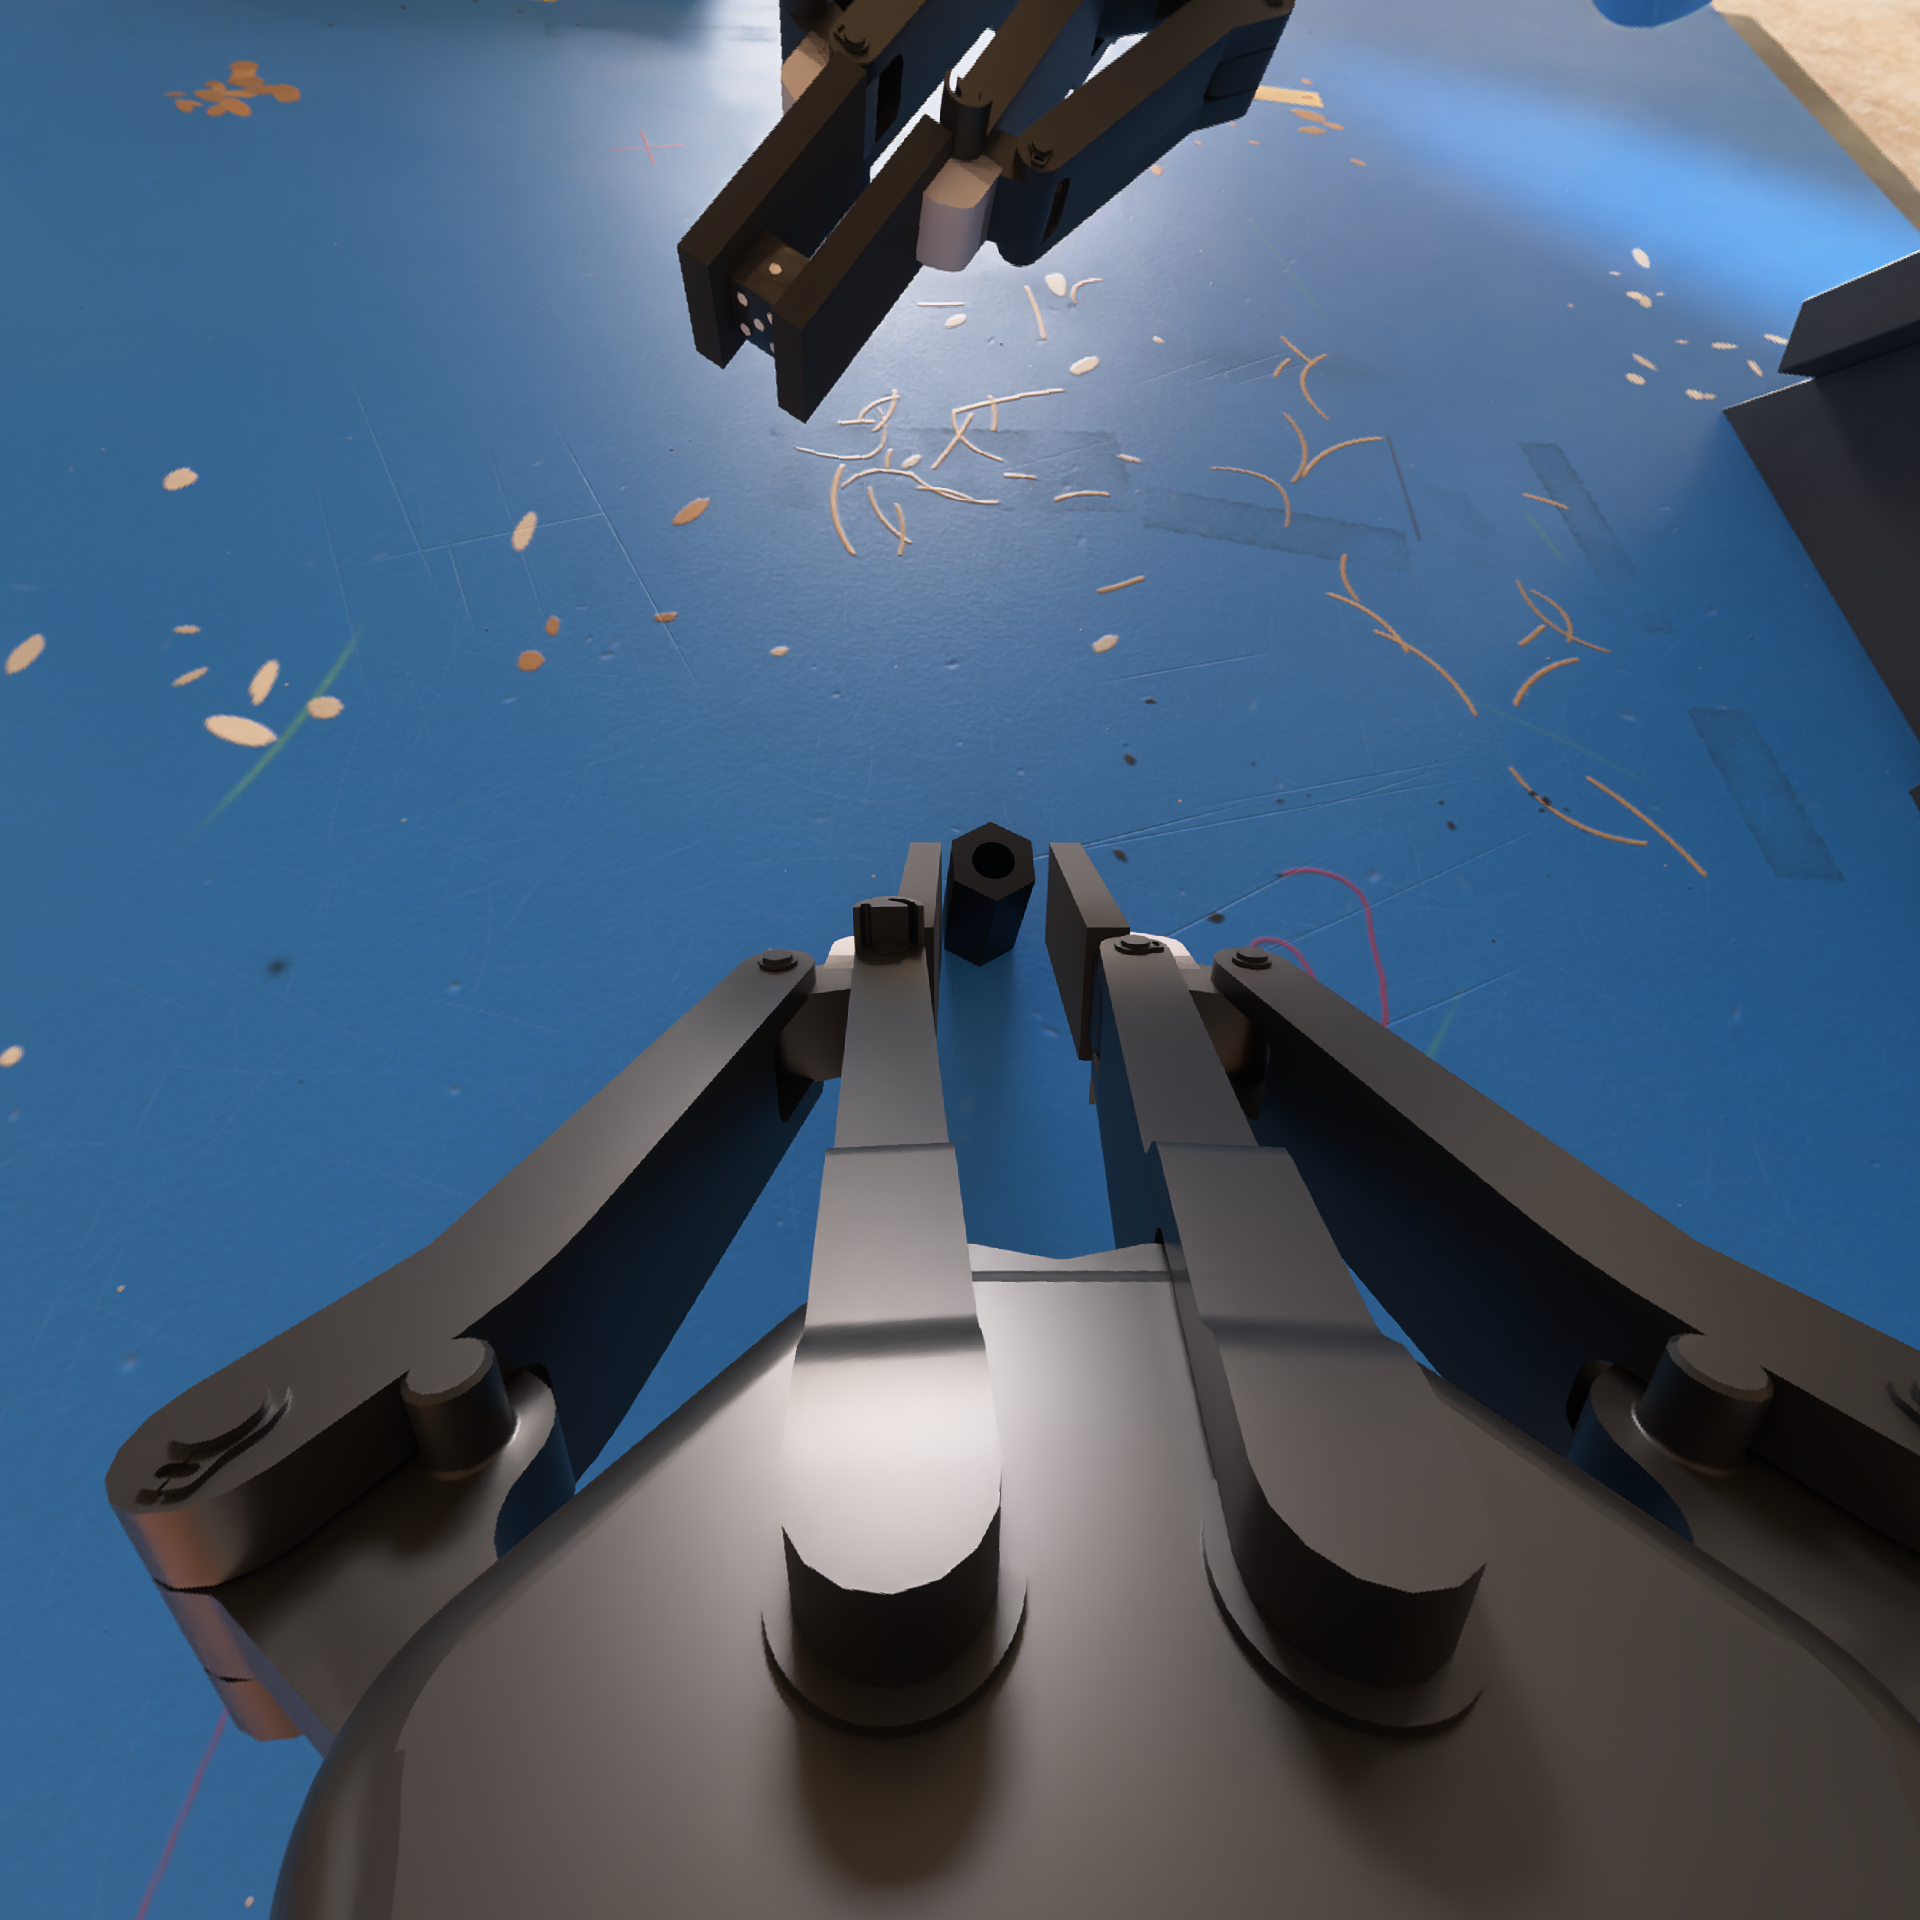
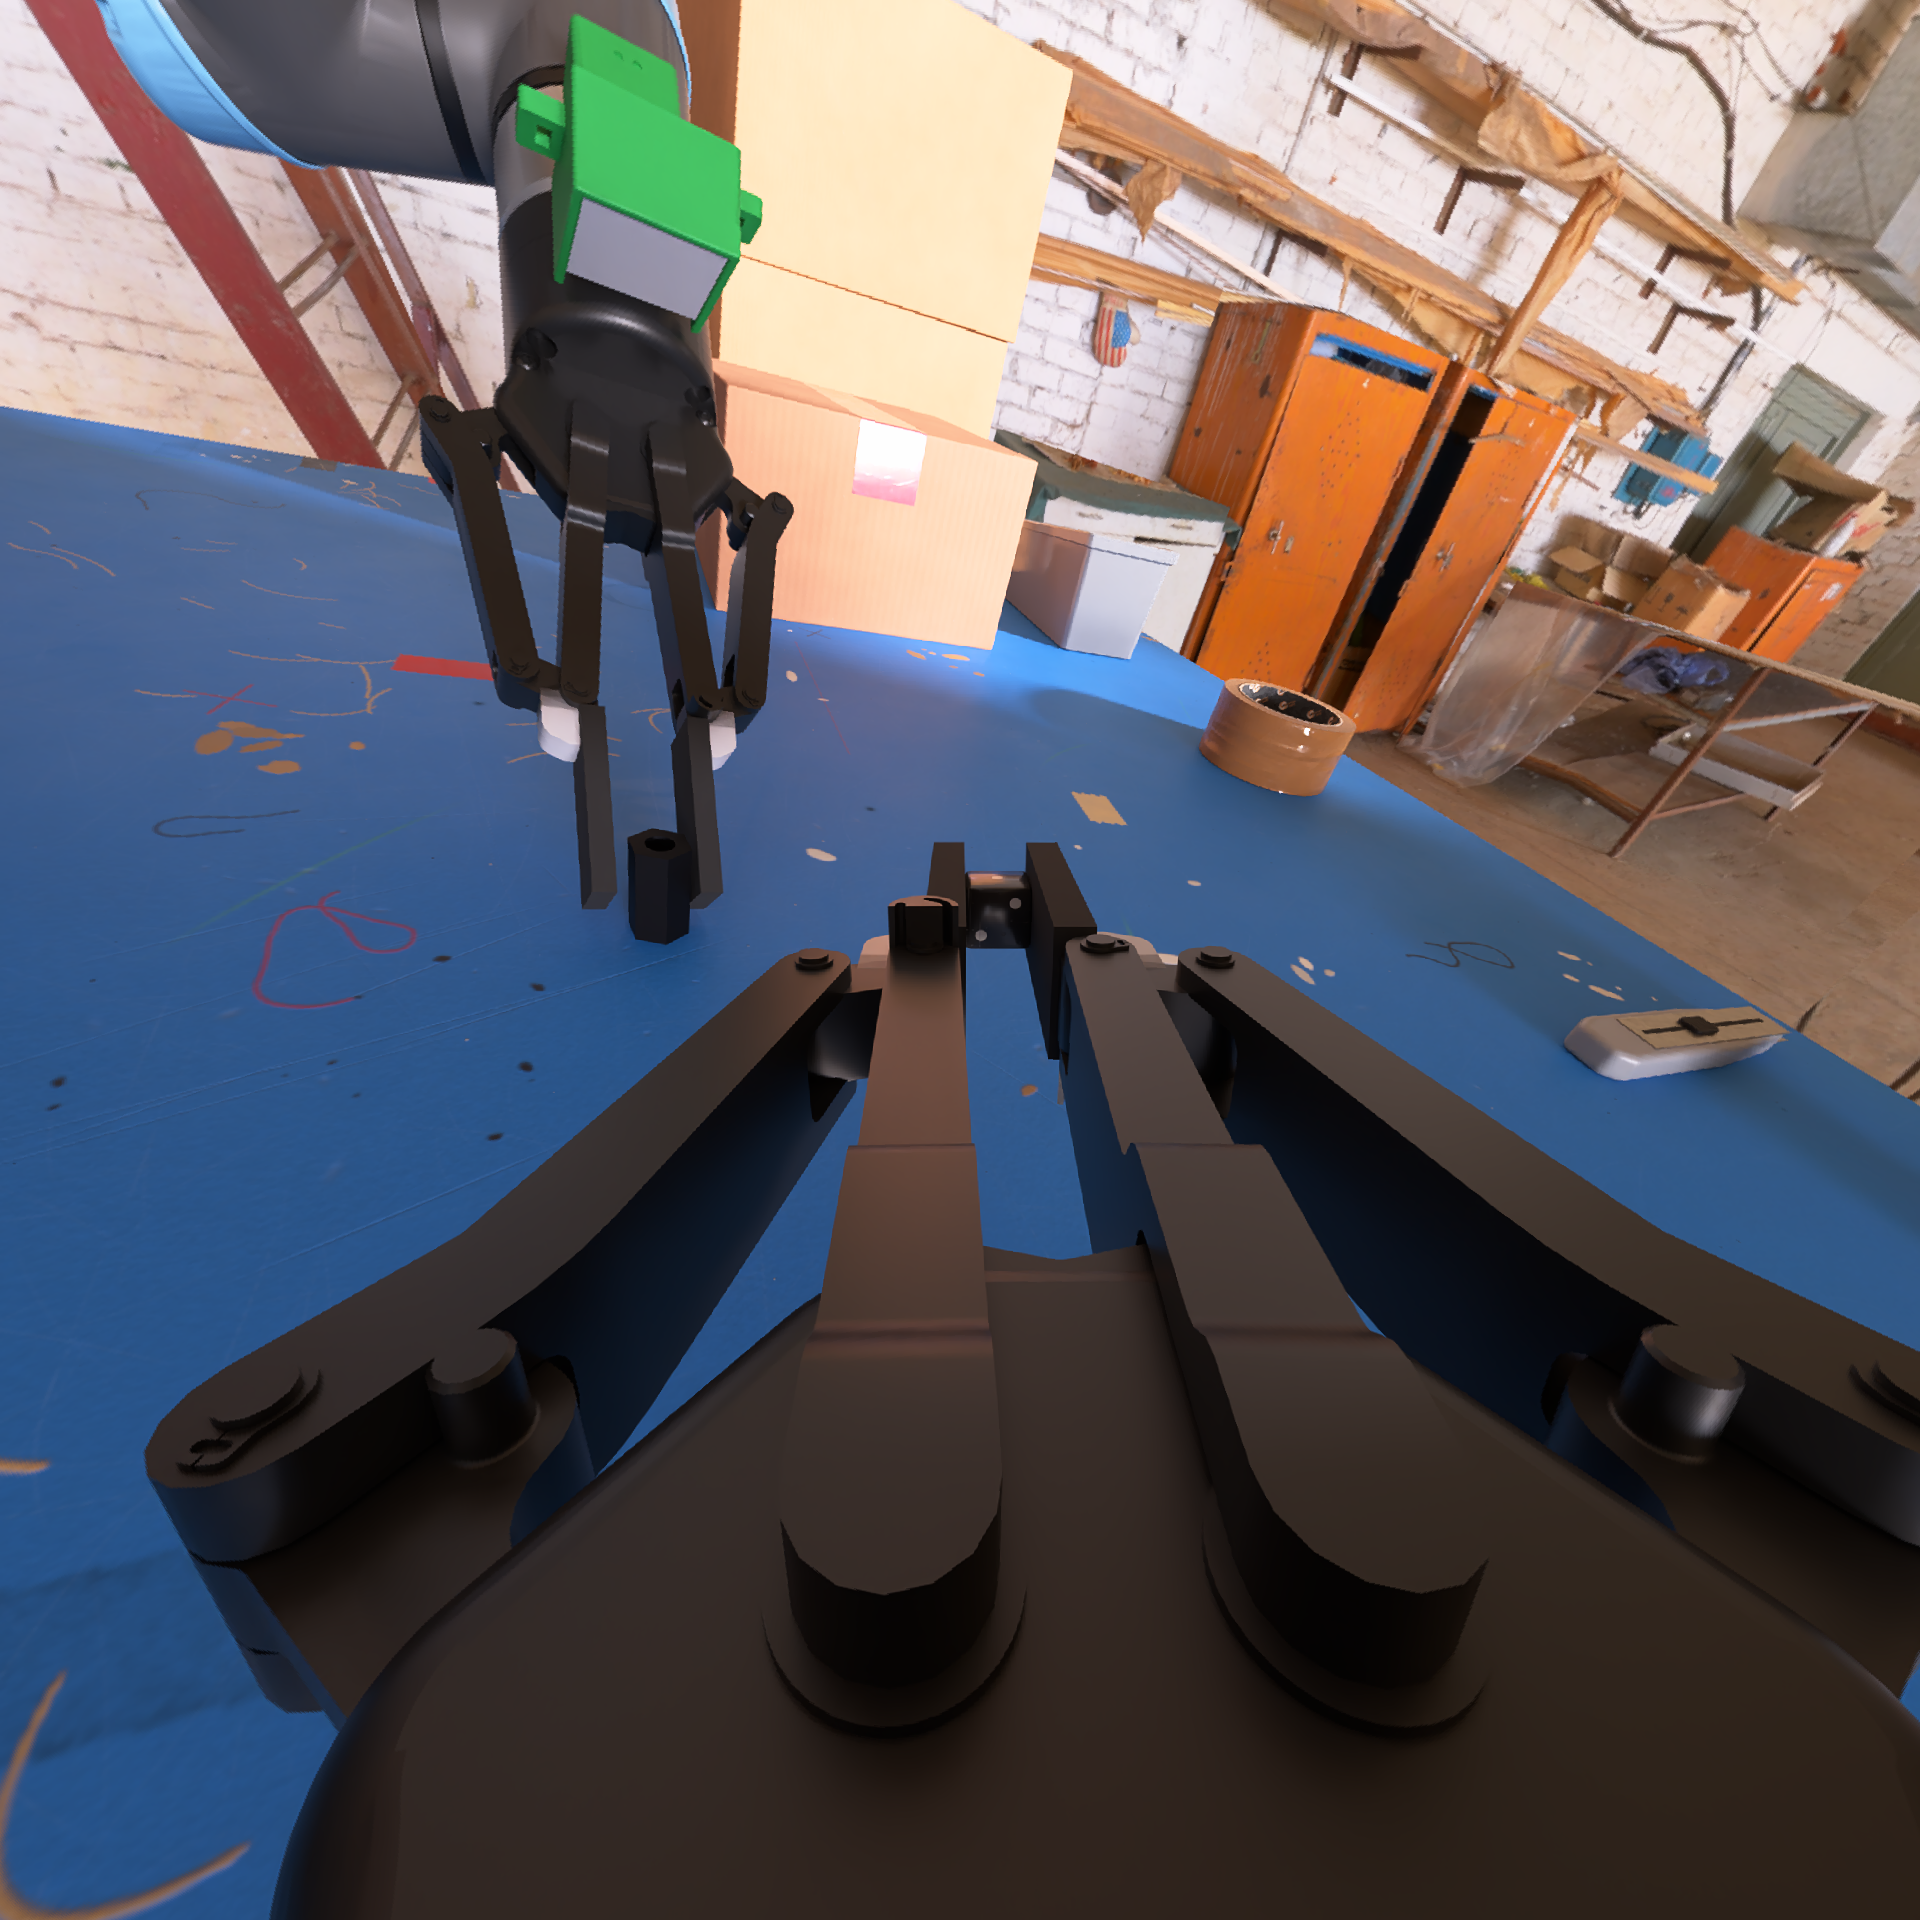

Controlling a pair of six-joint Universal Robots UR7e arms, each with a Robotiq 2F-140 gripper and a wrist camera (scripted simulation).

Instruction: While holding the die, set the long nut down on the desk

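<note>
Long nut [image 1: 990,891] is standing upright on the blue table [image 1: 520,935], sitting between the spread, non-touching fingers of the left end effector [image 1: 995,883]. Right end effector [image 2: 995,902] is pinching the die [image 2: 995,910] above the table.

Tape roll [image 2: 1278,749]: brown, flat on my blue desk, far right edge.
Grey slider box [image 2: 1671,1042]: near the right rim.
Cardboard boxes [image 2: 883,520]: stacked on my desk.
Orange lockers [image 2: 1371,509]: against the brick wall.
</note>
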